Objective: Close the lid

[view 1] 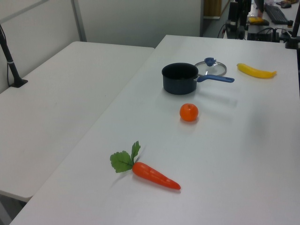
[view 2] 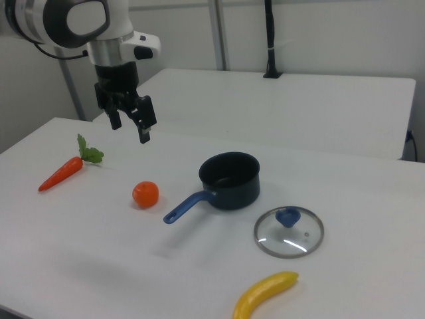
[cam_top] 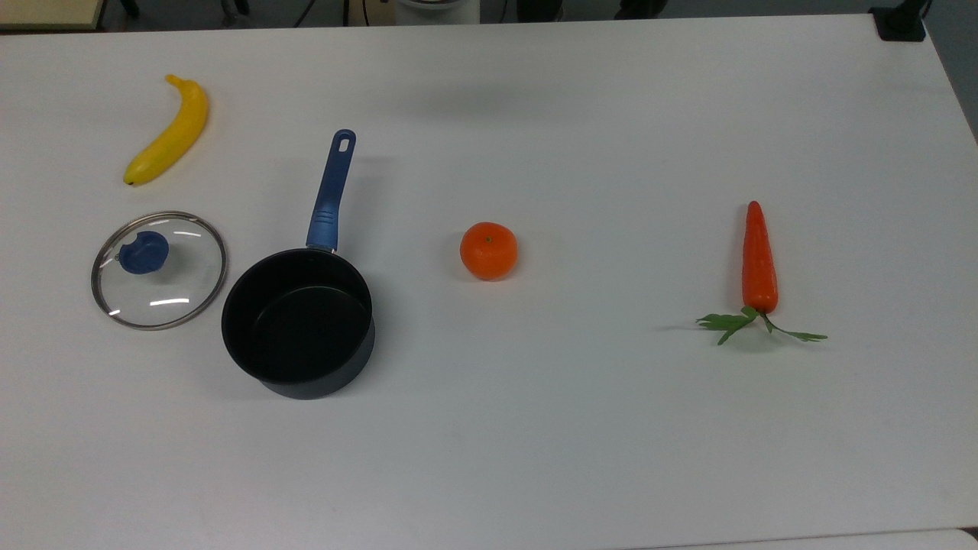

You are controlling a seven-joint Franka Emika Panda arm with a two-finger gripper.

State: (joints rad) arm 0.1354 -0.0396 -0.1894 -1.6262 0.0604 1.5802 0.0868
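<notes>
The round glass lid (cam_top: 160,284) with a metal rim and blue knob (cam_top: 144,252) lies flat on the white table, at the top view's left, just beside the black saucepan (cam_top: 298,325). The lid (view 2: 289,231) sits to the right of the pan (view 2: 230,180) in the right view, and behind the pan (view 1: 180,78) in the left view, as lid (view 1: 211,68). The pan is uncovered and its blue handle (cam_top: 331,191) points away. My gripper (view 2: 129,126) hangs open in the air, high above the table, well to the right view's left of the pan, holding nothing.
A yellow banana (cam_top: 169,134) lies beyond the lid in the top view. An orange (cam_top: 488,250) sits at the middle of the table and a carrot (cam_top: 759,261) with green leaves toward the top view's right. A second white table (view 1: 61,89) adjoins.
</notes>
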